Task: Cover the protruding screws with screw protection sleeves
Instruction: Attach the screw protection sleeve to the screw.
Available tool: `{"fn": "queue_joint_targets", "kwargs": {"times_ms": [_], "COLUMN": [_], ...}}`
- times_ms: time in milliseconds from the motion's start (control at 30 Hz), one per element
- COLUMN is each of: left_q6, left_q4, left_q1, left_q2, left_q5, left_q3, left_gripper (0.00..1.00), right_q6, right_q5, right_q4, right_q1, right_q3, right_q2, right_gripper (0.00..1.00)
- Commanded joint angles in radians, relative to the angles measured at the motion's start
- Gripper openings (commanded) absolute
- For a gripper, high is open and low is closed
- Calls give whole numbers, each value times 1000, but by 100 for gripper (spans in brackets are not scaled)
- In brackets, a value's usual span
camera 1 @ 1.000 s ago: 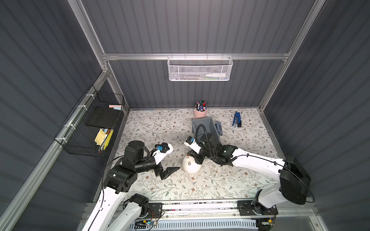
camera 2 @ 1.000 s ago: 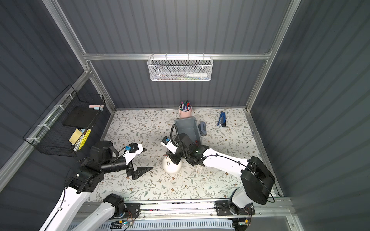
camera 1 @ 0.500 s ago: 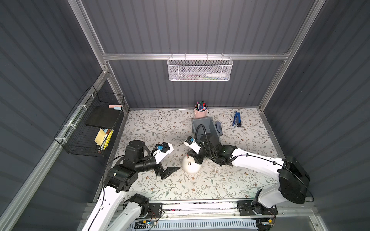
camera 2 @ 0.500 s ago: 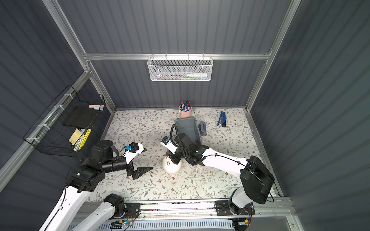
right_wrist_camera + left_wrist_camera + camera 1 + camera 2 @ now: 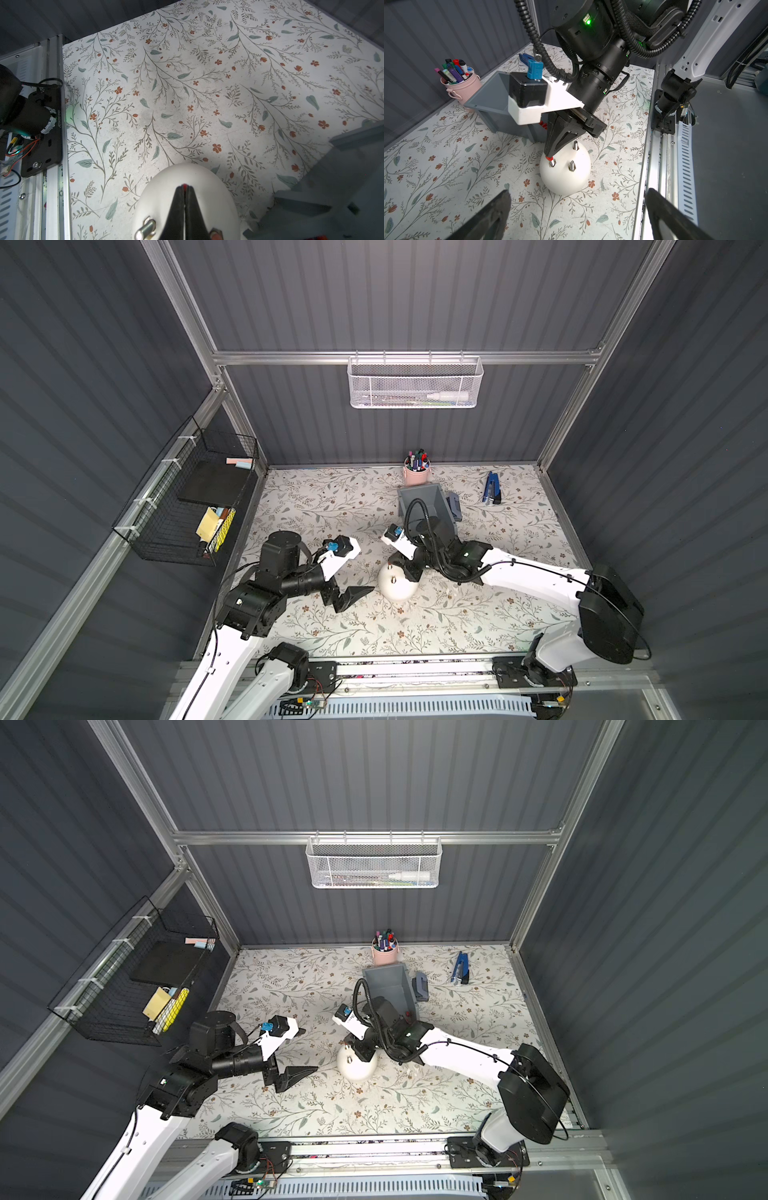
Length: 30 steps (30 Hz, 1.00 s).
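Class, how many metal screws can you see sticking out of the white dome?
3 screws, in the left wrist view: one bare near the dome's crown, one bare lower down, one under the red sleeve in the right pincer. Another may be hidden behind it.

White dome [image 5: 395, 592], right end effector [image 5: 400, 570] over it (floral mat [image 5: 332, 497])

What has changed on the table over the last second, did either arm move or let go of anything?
Nothing has visibly changed. The right pincer stays shut on a red sleeve, held at the tip of one screw on the white dome. The left pincer stays open and empty beside the dome, not touching it. The dome has not shifted.
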Motion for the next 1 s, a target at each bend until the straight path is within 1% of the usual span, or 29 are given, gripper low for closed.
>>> {"fn": "queue_joint_targets", "kwargs": {"times_ms": [0, 500, 533, 567, 667, 800, 967], "left_q6": [-12, -12, -12, -12, -12, -12, -11], "left_q4": [9, 8, 8, 6, 4, 4, 4], "left_q1": [2, 2, 2, 2, 3, 3, 2], "left_q2": [4, 5, 5, 6, 6, 4, -1], "left_q5": [21, 20, 22, 20, 21, 20, 19], "left_q3": [0, 0, 0, 1, 1, 1, 2], "left_gripper": [99, 99, 99, 99, 99, 100, 99], "right_q6": [-22, -6, -5, -3, 2, 19, 33], "right_q5": [-27, -30, -31, -32, -34, -30, -30], "right_q4": [-46, -15, -14, -14, -8, 7, 35], "right_q1": [4, 4, 4, 4, 4, 4, 4], "right_q3": [-30, -53, -55, -55, -57, -51, -54], "right_q2": [-1, 11, 12, 11, 6, -16, -58], "right_gripper": [0, 0, 1, 3, 14, 33, 41]}}
